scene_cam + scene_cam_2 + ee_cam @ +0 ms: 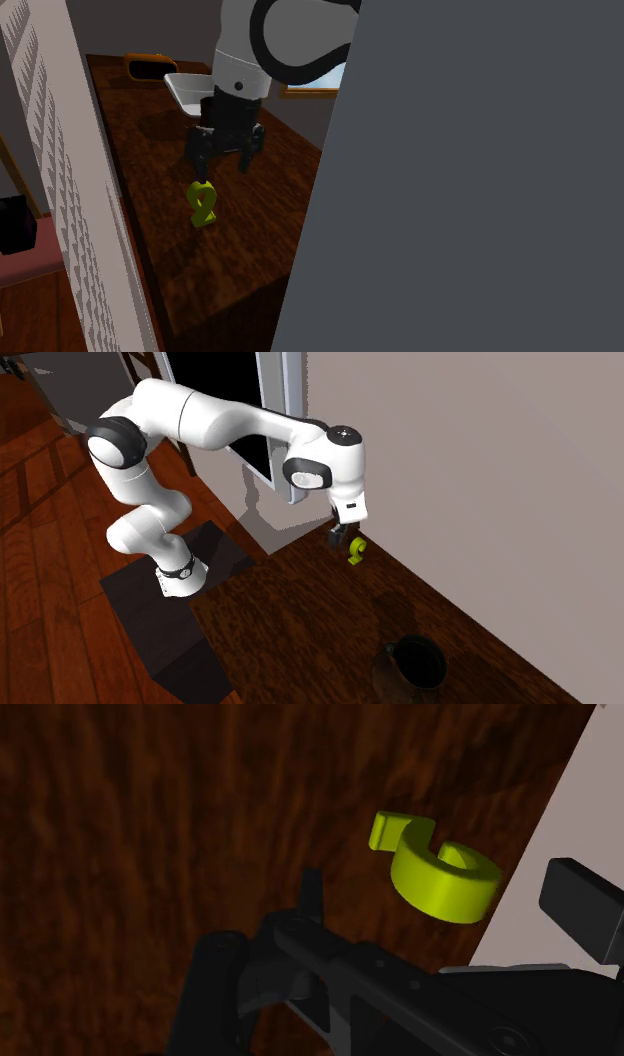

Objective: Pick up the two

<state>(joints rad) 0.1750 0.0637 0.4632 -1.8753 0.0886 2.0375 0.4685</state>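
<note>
The two (203,204) is a small yellow-green figure standing on the dark wooden table (150,150), close to the pale wall. My black gripper (222,160) hangs a little above and just behind it in the shoulder view, fingers apart and holding nothing. From the second exterior view the two (356,550) sits right below the gripper (340,535), by the table's edge along the wall. In the wrist view the two (440,874) lies beyond the gripper (448,896), between the lines of the two fingers (312,889), untouched by either.
A black mug (415,662) stands on the table farther along from the two. A white dish (190,90) and an orange-rimmed object (150,65) sit at the table's far end. A pale wall (480,472) borders the table; a grey panel (480,200) blocks the shoulder view's right.
</note>
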